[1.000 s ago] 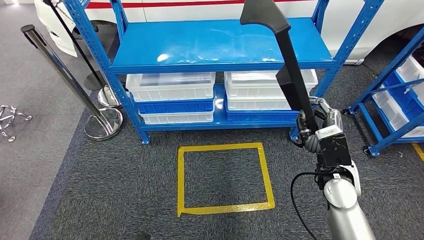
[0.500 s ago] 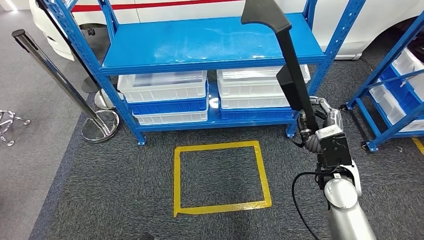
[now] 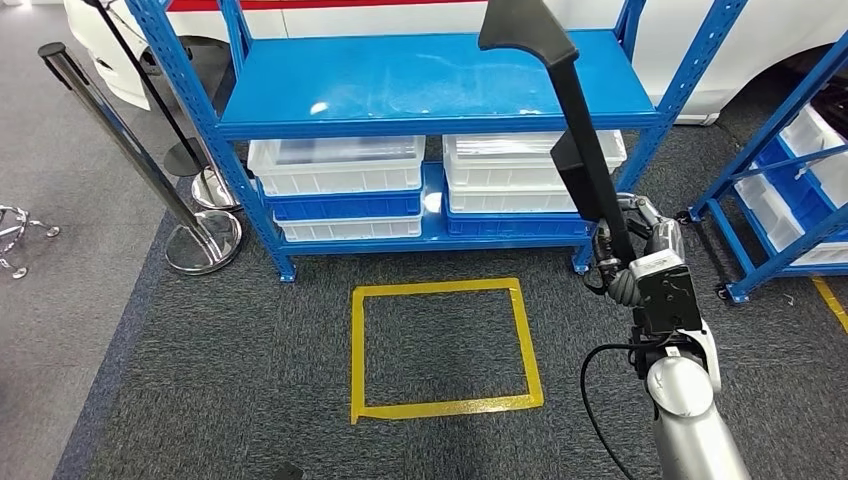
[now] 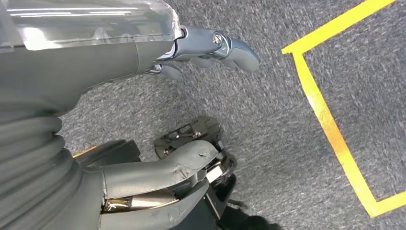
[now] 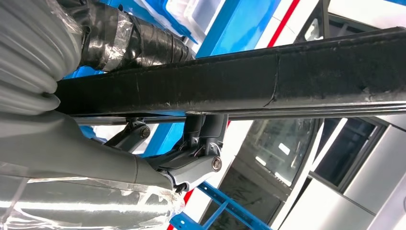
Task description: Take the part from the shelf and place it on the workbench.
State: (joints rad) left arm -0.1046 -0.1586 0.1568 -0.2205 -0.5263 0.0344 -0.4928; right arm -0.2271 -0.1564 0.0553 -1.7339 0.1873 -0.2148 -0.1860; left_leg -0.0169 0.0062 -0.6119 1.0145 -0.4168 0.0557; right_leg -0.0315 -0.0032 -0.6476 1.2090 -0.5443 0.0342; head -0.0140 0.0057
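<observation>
Your right hand (image 3: 640, 262) grips the part (image 3: 578, 130), a long black bar with a wider flared end at the top, near its lower end; the fingers (image 5: 203, 139) wrap around the bar in the right wrist view. You carry the part nearly upright, tilted a little toward the left at the top, so that it stands in front of the blue shelf (image 3: 430, 85) and crosses the shelf's top board in the head view. You see white bins (image 3: 338, 165) stacked on the lower board with blue bins between them. A yellow tape square (image 3: 445, 350) marks the dark carpet just in front of the shelf, to the left of your right arm. Your left hand (image 4: 143, 62) hangs over the carpet holding nothing, its fingers apart and loosely extended, with one corner of the yellow tape beside it. A chrome post (image 3: 130, 150) stands on a round base left of the shelf. A second blue rack (image 3: 790, 190) stands at the right edge.
</observation>
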